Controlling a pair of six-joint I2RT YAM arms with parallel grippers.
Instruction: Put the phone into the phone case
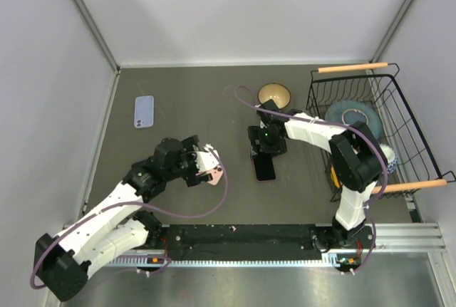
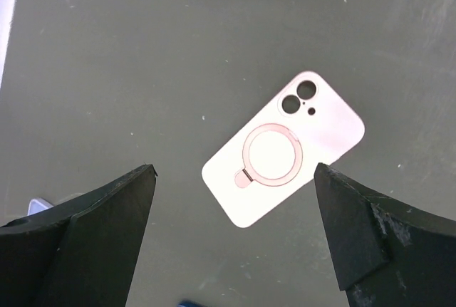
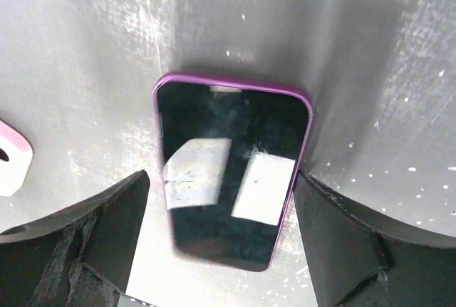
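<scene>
Table [image 1: 185, 200]: flat, matte dk-grey top, scuffed w/ pale flecks in the wrist views. Far R sits a black wire basket [image 1: 410, 136], open grid walls, two round wooden handles; inside it a round blue-grey dish [image 1: 353, 116], other contents too small to tell. At the far centre is a tan bowl [image 1: 274, 95], round, glossy inside. Far L lies a lavender slab [image 1: 144, 111], rounded rectangle, phone-shaped; can't tell if it is a phone or a case.

Phone [image 3: 231, 172]: lies flat, mid-table, screen up. Glossy black glass w/ two pale reflections, thin purple rim, rounded corners. R gripper [image 3: 221, 177] hangs over it, black wedge fingers [image 3: 100, 229] spread wide, one each side of the phone's long edges. Gap shows on one side; contact on the other can't be told.

Phone case [image 2: 283, 148]: pale pink, smooth matte, back up, lying flat on the table near the phone, on its L. Has a round ring stand in the middle and camera cut-outs at one corner. L gripper [image 2: 235, 172] is above it, jaws fully wide and holding nothing.
</scene>
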